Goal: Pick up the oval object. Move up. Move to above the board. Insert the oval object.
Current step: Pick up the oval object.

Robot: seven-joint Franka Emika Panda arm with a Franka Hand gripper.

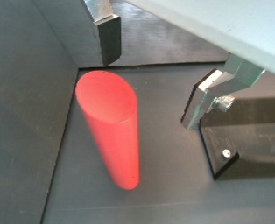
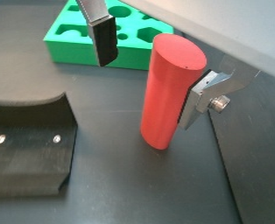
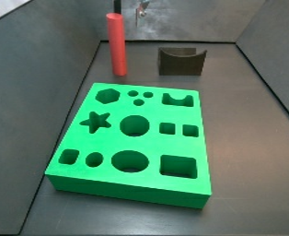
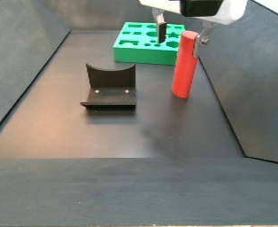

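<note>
Red and tall, the oval object [image 2: 167, 89] is standing upright on the dark floor, filling much of both wrist views; its rounded top [image 1: 106, 95] is facing the lens. Flanking it are the gripper's [image 2: 151, 63] two silver fingers, one [image 2: 102, 35] with its dark pad hanging clear of the peg on the board's side, the other [image 2: 206, 98] sitting just beside the peg's upper part. Whether that nearer finger is touching the red surface cannot be told. The jaws are standing wide, gripping nothing, with the peg's top lying between them.

Much is being cut off: the upper parts of both fingers are running out of the wrist pictures, and in a side view only a small bit of the gripper [image 3: 140, 11] is showing at the frame's edge, too small to read. In a side view the white gripper body [image 4: 203, 8] is also being cropped at the top.

Behind the peg in a wrist view, the board [image 2: 70, 39] is showing only a corner, bright green with shaped holes. In a side view the whole board [image 3: 140, 140] is lying flat near the camera, well apart from the peg [image 3: 115, 44] at the far end.

Beside the peg, the fixture [image 4: 108, 87] is resting on the floor, its dark bracket only partly visible in both wrist views [image 1: 249, 140].
</note>
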